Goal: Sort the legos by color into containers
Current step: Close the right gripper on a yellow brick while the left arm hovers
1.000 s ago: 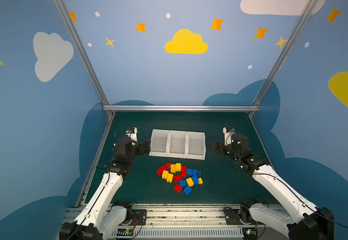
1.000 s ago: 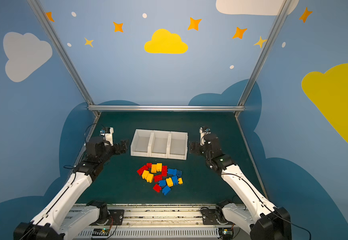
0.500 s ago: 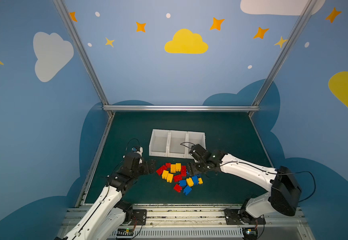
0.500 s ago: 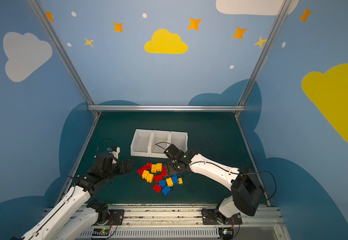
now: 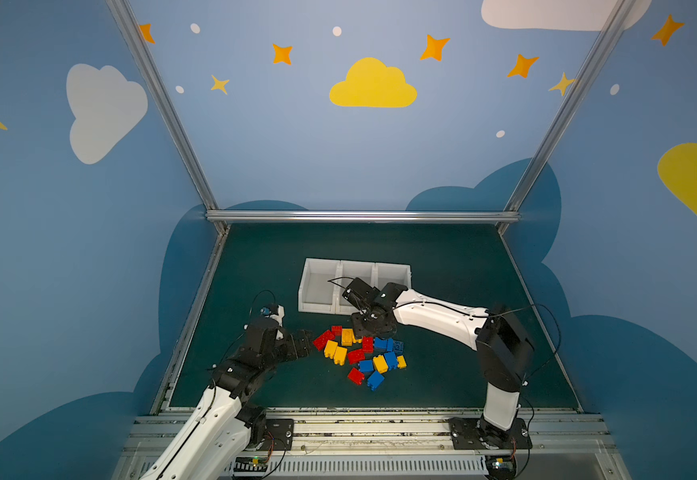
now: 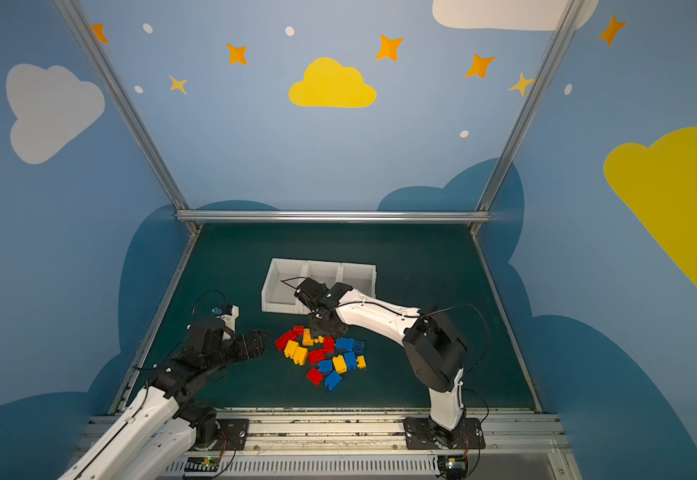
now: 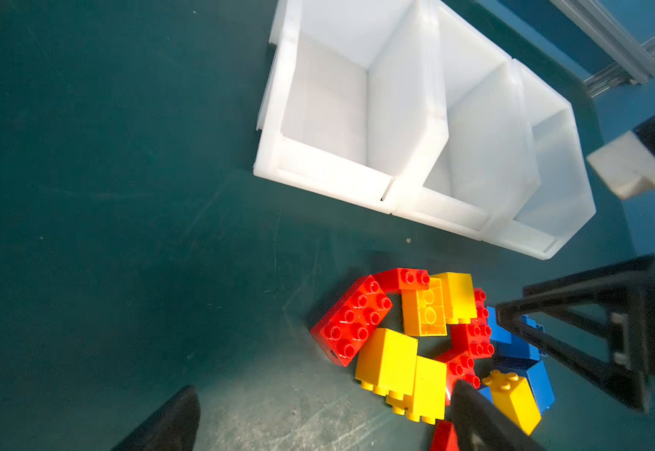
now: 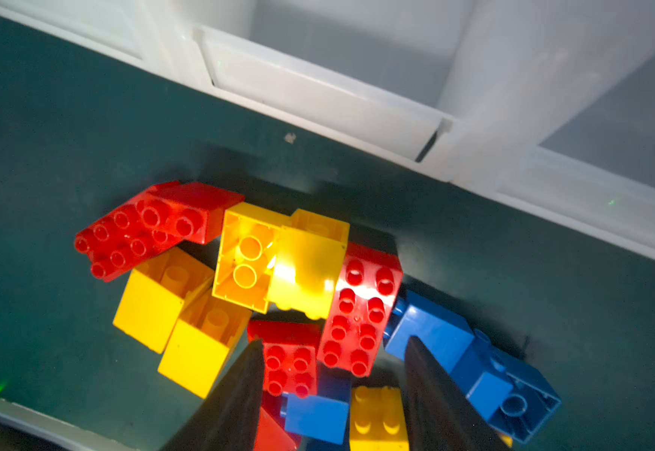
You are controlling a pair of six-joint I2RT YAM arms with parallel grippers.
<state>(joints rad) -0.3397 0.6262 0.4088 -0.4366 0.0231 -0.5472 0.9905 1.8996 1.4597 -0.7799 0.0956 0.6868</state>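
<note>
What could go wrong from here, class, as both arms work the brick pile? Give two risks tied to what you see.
The right tool straddles two adjacent red bricks, with a blue brick beside one finger: closing may grab two or knock neighbours. The left tool sits open at the edge of the same pile, so the two could collide.

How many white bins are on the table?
3, in a row behind the lego pile: left bin, middle bin, right bin. The right arm partly covers two; none seems hidden.
</note>
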